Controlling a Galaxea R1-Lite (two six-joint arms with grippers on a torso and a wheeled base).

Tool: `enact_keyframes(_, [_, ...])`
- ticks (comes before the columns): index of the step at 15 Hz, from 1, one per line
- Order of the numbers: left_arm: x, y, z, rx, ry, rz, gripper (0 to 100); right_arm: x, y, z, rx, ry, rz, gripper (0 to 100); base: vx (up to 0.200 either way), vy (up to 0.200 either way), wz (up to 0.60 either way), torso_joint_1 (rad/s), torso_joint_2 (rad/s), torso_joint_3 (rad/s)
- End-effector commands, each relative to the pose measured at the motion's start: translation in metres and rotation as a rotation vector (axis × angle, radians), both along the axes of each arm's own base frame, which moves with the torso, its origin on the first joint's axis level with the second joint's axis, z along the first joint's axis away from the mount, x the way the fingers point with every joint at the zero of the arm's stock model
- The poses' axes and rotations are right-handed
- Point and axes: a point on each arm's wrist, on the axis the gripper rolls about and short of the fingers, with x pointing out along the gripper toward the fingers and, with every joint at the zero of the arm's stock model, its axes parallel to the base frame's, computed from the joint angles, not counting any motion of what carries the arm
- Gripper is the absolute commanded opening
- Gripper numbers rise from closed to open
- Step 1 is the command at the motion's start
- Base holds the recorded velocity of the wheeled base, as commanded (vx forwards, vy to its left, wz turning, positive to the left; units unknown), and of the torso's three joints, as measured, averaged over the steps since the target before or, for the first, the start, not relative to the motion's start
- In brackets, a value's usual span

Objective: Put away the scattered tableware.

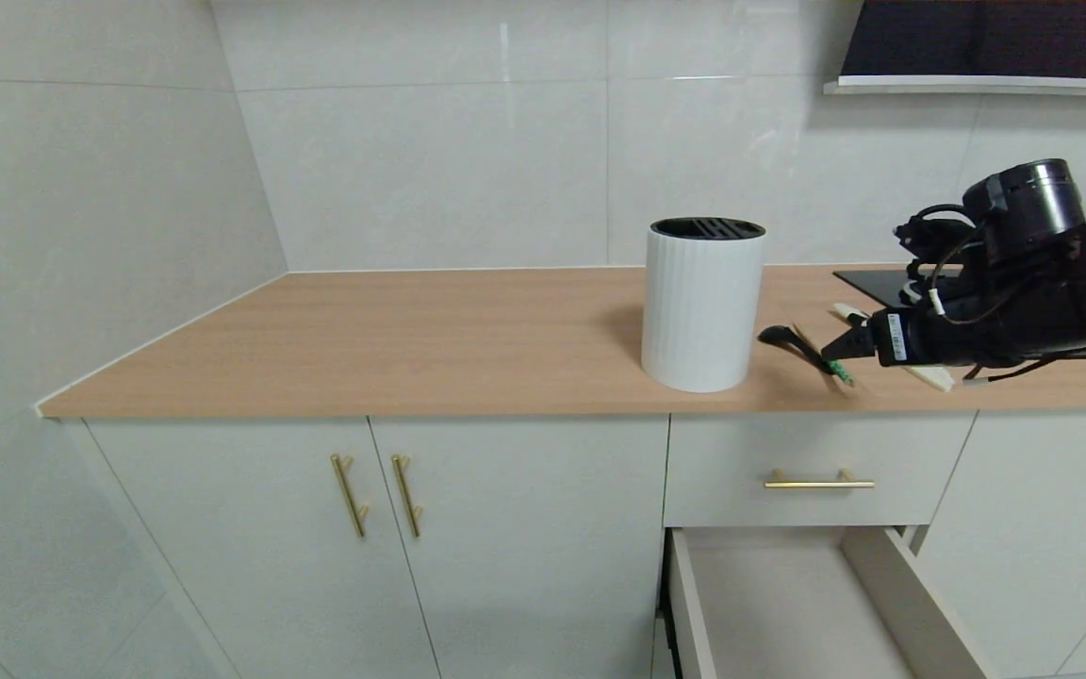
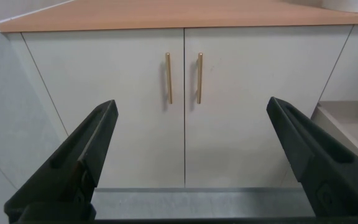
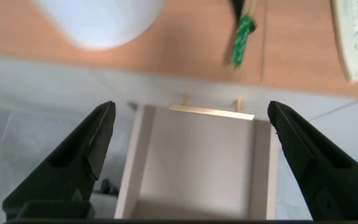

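Observation:
A white ribbed holder with a black slotted top stands on the wooden counter. Just right of it lies a black spoon crossed by wooden chopsticks with green ends. A cream utensil lies farther right, partly hidden by my right arm. My right gripper hovers over the counter's front edge beside the spoon's handle, open and holding nothing. In its wrist view its fingers frame the open drawer. My left gripper is open low in front of the cabinet doors.
An open lower drawer sticks out below a closed drawer with a gold handle. Double cabinet doors with gold handles are to the left. A black cooktop lies at the back right, under a range hood.

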Motion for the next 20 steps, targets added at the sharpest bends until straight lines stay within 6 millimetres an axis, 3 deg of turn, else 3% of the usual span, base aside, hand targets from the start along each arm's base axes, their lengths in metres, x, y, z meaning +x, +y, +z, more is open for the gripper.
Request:
enact_keyframes(1, [0.000,0.000,0.000,0.000,0.001,0.001,100,0.030,-0.005,-0.025,-0.013,0.053,-0.033,100,0.000,0.000,0.00,0.000,0.00,0.000])
enact_keyframes(4, [0.000,0.000,0.000,0.000,0.001,0.001,100,0.053,-0.007,-0.049,-0.018,0.079,-0.046,100,0.000,0.000,0.00,0.000,0.00,0.000])
enact_keyframes(8, [0.000,0.000,0.000,0.000,0.001,0.001,100,0.070,-0.012,-0.060,-0.010,0.044,-0.067,100,0.000,0.000,0.00,0.000,0.00,0.000])
enact_keyframes(18, [0.000,0.000,0.000,0.000,0.001,0.001,100,0.083,-0.019,-0.073,-0.035,0.057,-0.113,100,0.000,0.000,0.00,0.000,0.00,0.000])
enact_keyframes(19, [0.000,0.000,0.000,0.000,0.001,0.001,100,0.083,-0.019,-0.073,-0.033,0.056,-0.114,0,0.000,0.000,0.00,0.000,0.00,0.000])
enact_keyframes(20, [0.000,0.000,0.000,0.000,0.001,0.001,100,0.083,-0.018,-0.073,-0.033,0.056,-0.112,0,0.000,0.000,0.00,0.000,0.00,0.000])
